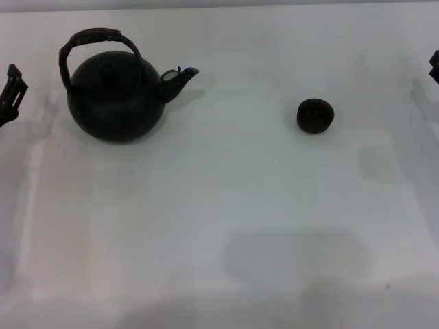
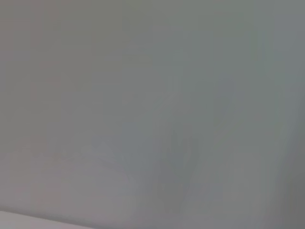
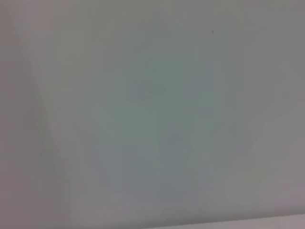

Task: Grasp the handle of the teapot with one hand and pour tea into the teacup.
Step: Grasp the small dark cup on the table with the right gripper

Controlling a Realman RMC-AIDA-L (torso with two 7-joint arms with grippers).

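Currently the large round matte black teapot (image 1: 116, 96) stands upright on the white bench (image 1: 226, 226), spout toward the small dark handleless teacup (image 1: 315, 115), well apart. Left gripper (image 1: 10, 92) and right gripper (image 1: 434, 66) wait at the edges; finger state cannot be told. Gripping the arched wrapped handle (image 1: 96, 38) off-centre risks swing, spilling tea beside the small cup.

Only slivers of body visible: left gripper (image 1: 10, 92) is black, angular, with ribbed edges; right gripper (image 1: 434, 66) a black blocky corner.

A white table (image 1: 226, 226) is seen; a black teapot (image 1: 116, 99) and a small, seemingly empty teacup (image 1: 315, 115) are set upright on it, well apart.
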